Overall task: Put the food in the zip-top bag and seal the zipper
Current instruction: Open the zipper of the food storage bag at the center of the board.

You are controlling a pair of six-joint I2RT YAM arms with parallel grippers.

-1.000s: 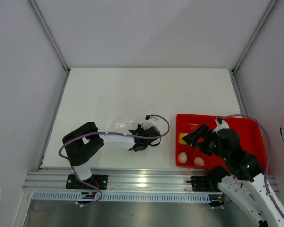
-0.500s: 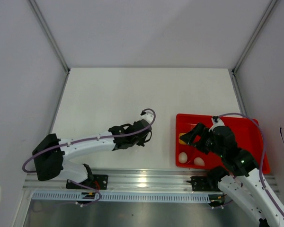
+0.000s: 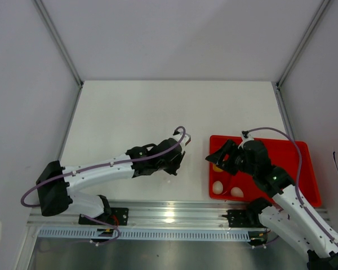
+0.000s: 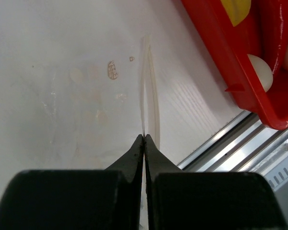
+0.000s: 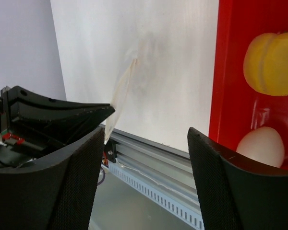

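The left gripper [image 4: 144, 139] is pinching the zip-top bag [image 4: 149, 91] just left of the red tray [image 5: 223, 72], seemingly for easy loading, while the right gripper [image 5: 145, 134] is hovering wide and empty.

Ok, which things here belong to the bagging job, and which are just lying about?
Part of the job:
- zip-top bag, pinched in the left hand
- yellow bell pepper and two white eggs, in the tray
- right hand, open by the tray's edge

Just there:
- red tray
- table
- metal rail
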